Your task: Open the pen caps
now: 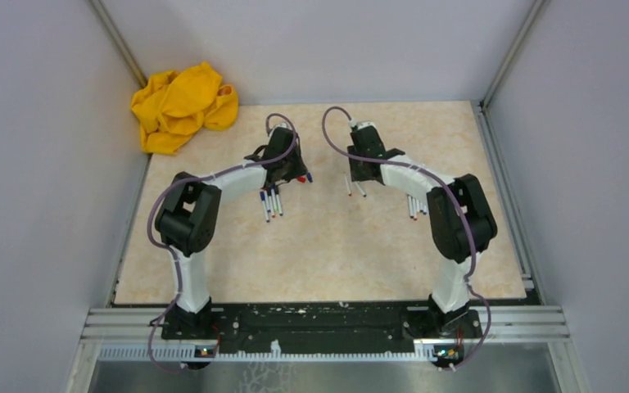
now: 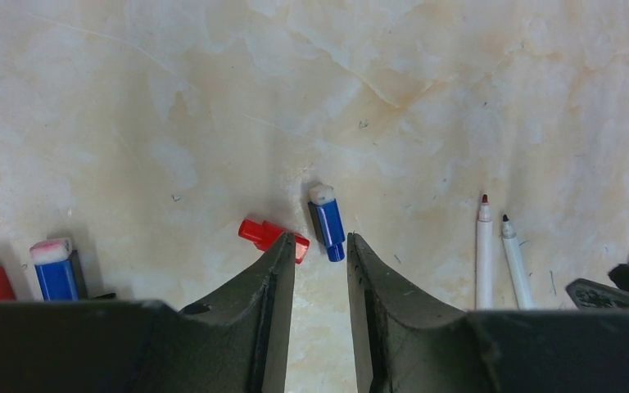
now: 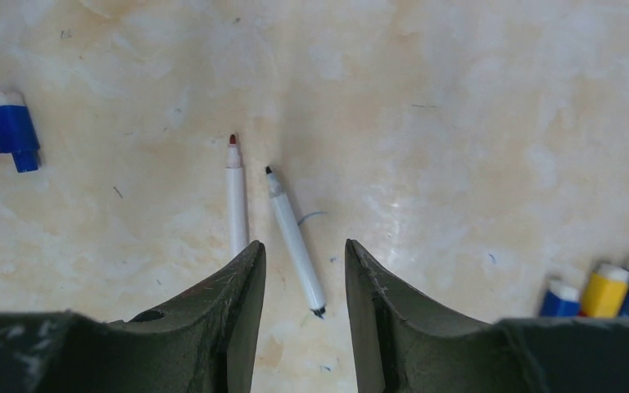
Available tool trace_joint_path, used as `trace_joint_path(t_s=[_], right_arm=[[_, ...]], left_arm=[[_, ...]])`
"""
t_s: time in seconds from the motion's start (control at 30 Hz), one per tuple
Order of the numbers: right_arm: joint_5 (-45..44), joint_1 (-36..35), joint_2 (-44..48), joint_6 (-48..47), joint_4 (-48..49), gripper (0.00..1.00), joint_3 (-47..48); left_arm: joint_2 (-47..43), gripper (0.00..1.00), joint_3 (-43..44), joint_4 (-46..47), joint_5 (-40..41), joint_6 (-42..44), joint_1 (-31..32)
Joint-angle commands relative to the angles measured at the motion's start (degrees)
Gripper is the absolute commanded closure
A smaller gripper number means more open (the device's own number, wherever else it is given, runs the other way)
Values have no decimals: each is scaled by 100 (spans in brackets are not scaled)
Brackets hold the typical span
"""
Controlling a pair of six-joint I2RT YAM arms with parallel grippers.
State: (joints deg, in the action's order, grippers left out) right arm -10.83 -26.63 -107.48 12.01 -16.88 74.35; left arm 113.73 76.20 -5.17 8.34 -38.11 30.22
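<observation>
Lying at the far left corner is a crumpled yellow cloth (image 1: 182,105). The left gripper (image 2: 321,246) has its jaws apart and empty. A short red plastic cap (image 2: 272,237) is partly hidden behind one fingertip, and a short blue plastic cap (image 2: 327,225) lies just ahead on the beige marbled tabletop (image 2: 172,98). The right gripper (image 3: 305,244), jaws apart and empty, hovers over a thin white pen with a black tip (image 3: 295,241), with a red-tipped white pen (image 3: 235,201) just beside it.

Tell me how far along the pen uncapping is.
Done: a thin white red-tipped pen and a black-tipped pen lie uncapped at the right gripper. A loose red plastic cap and a blue plastic cap lie by the left gripper. In hand: nothing, both grippers are open and empty. Left: capped pens on the left side, another cluster on the right.
</observation>
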Motion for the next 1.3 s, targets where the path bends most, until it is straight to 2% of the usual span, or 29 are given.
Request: trace_joint_path(t_s=[0.0, 0.13, 0.4, 0.73, 1.27], right_arm=[[-696, 117, 838, 172, -58, 60, -239], [-960, 381, 1120, 362, -382, 62, -536], [-1016, 781, 1341, 460, -594, 63, -1128], [-822, 1099, 1470, 469, -602, 63, -1465], [-393, 1388, 1254, 456, -353, 65, -1695]], left_arm=[[-381, 64, -82, 94, 24, -56, 63], [-526, 63, -82, 140, -86, -49, 99], [-592, 47, 96, 96, -153, 42, 305], [-630, 42, 63, 88, -115, 52, 421], [-630, 43, 79, 104, -62, 44, 479]])
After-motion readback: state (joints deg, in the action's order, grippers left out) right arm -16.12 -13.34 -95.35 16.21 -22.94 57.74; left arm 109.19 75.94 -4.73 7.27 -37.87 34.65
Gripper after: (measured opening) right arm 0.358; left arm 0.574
